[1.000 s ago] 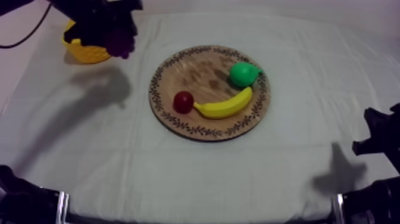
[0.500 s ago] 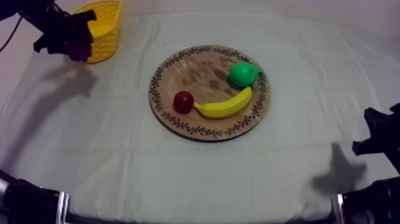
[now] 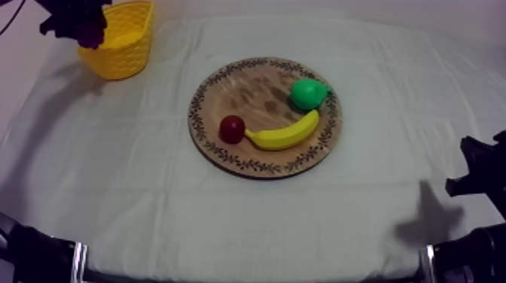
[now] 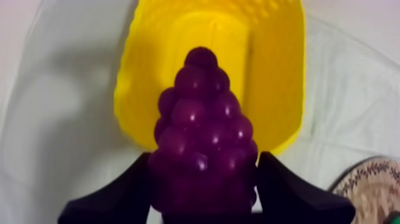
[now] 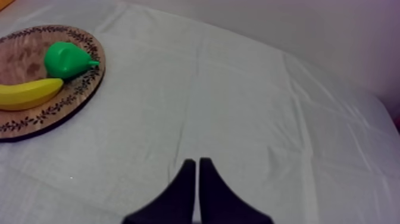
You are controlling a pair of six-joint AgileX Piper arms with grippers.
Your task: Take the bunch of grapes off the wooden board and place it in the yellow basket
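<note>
My left tool, clamped on the bunch of grapes, hangs at the left rim of the yellow basket. I judge it should centre over the mouth and lower before letting go, lest the bunch catch the rim. My right tool rests pinched narrow above the worktop.

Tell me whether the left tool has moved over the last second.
Yes. The left tool, shut on the bunch of grapes, went left, away from the wooden board, to the left rim of the yellow basket.
</note>
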